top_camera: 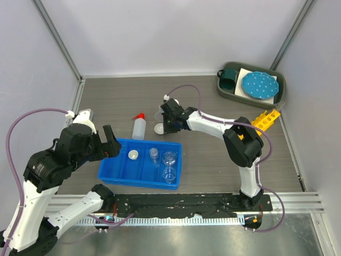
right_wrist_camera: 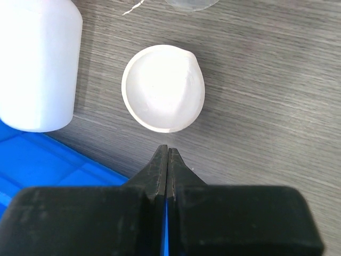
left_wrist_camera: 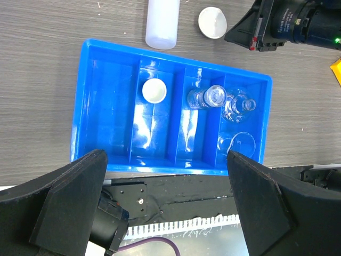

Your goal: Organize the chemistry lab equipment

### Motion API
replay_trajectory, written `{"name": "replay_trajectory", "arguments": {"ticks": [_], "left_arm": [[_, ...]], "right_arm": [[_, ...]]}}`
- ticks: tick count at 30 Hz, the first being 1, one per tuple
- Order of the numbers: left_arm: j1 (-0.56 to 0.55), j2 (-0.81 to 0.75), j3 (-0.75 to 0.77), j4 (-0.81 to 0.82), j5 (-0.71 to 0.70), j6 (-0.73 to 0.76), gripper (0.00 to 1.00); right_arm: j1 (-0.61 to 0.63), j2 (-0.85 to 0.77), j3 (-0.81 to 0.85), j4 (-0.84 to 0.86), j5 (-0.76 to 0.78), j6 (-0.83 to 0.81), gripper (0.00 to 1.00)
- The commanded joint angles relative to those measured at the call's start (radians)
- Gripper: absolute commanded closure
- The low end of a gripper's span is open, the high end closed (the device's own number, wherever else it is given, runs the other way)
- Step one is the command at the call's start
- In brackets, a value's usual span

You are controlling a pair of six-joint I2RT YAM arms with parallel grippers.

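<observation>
A blue tray (top_camera: 114,169) holds a small white dish (top_camera: 132,154), a clear beaker (top_camera: 154,154), a flask (top_camera: 169,158) and another clear glass (top_camera: 169,175); the left wrist view shows them too: dish (left_wrist_camera: 154,90), beaker (left_wrist_camera: 205,97), flask (left_wrist_camera: 238,105). The white squeeze bottle (top_camera: 139,128) with red nozzle stands behind the tray. A second white dish (top_camera: 159,128) (right_wrist_camera: 163,88) lies on the table beside it. My right gripper (top_camera: 167,127) (right_wrist_camera: 168,152) is shut and empty, its tip just short of that dish. My left gripper (top_camera: 111,144) (left_wrist_camera: 168,208) is open and empty, high over the tray's near-left side.
The yellow holed rack (top_camera: 265,118) lies at the right, by my right arm's elbow. A dark bin (top_camera: 279,98) at the back right holds the teal mug (top_camera: 229,78) and the blue dotted plate (top_camera: 259,85). A clear glass rim (right_wrist_camera: 192,3) shows just beyond the dish.
</observation>
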Motion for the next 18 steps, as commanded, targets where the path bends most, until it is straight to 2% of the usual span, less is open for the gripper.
{"name": "replay_trajectory", "arguments": {"ticks": [1, 15, 16, 18], "left_arm": [[0.004, 0.006, 0.032, -0.059, -0.001, 0.004, 0.00], [0.004, 0.006, 0.025, -0.050, 0.006, 0.001, 0.00], [0.004, 0.004, 0.025, -0.050, 0.006, 0.001, 0.00], [0.004, 0.004, 0.025, -0.050, 0.006, 0.001, 0.00]], "right_arm": [[-0.002, -0.100, 0.018, -0.010, 0.039, -0.019, 0.99], [-0.002, -0.153, 0.036, -0.035, 0.062, -0.033, 0.99], [-0.002, -0.150, 0.037, -0.035, 0.061, -0.035, 0.94], [-0.002, -0.140, 0.041, -0.036, 0.053, -0.039, 0.72]]}}
